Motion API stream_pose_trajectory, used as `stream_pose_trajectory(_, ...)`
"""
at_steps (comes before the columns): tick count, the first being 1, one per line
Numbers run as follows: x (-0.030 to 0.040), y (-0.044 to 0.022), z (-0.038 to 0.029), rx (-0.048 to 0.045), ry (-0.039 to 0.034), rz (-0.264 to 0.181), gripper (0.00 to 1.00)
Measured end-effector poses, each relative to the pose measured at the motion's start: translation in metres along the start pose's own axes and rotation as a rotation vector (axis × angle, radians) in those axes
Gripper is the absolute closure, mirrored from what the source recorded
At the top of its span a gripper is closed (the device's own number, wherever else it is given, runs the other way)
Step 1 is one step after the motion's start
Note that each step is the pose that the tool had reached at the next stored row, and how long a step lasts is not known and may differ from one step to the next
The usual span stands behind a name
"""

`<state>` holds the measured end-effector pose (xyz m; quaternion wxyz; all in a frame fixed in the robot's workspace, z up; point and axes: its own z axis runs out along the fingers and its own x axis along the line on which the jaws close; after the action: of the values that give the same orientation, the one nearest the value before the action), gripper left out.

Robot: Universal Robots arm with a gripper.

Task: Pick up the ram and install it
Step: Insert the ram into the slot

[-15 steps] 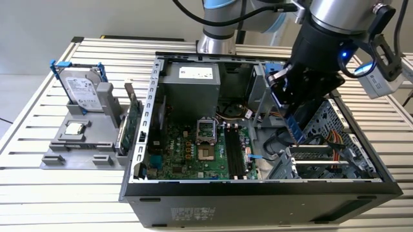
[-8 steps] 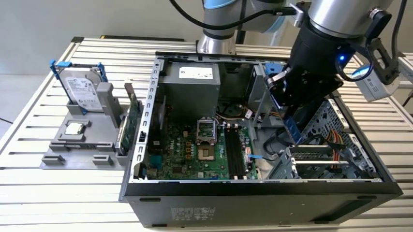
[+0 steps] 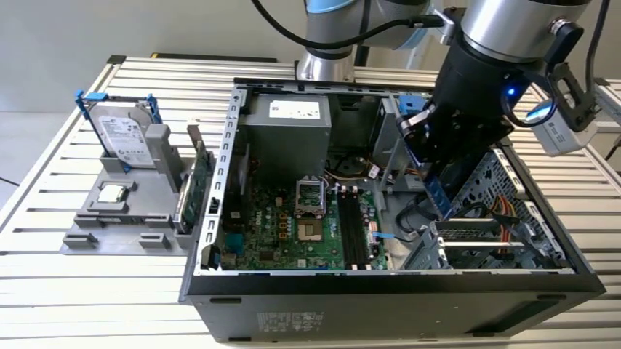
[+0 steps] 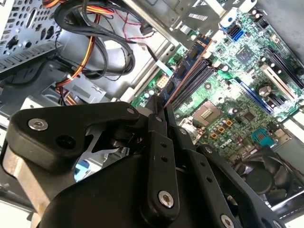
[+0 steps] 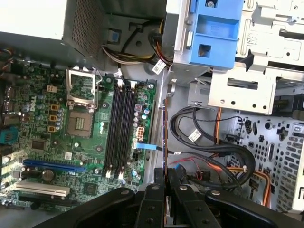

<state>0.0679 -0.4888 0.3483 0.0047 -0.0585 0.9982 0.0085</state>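
Gripper (image 3: 432,171) is clamping the ram (image 3: 440,198) by its upper end, holding it over the open case (image 3: 388,283) beside the black slots (image 3: 354,233), where tilt or drift could snag nearby cables (image 5: 213,146).

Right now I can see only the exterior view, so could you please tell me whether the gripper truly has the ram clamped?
Observer: Yes. In the second wrist view the gripper is shut on the ram, and the blue stick juts out beyond its tip.
Operator: Thank you. Is it lined up with the memory slots?
Observer: Not quite, as far as I can judge. In the first wrist view the ram shows edge-on, roughly parallel to the black memory slots but off to one side of them.
Operator: And are those slots free?
Observer: In the first wrist view all four look empty.
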Motion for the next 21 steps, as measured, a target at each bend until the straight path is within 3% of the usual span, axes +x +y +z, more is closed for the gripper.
stream_pose_trajectory(21,0.0001,-0.0002,0.0101,0.0002,0.0,0.0,1.0)
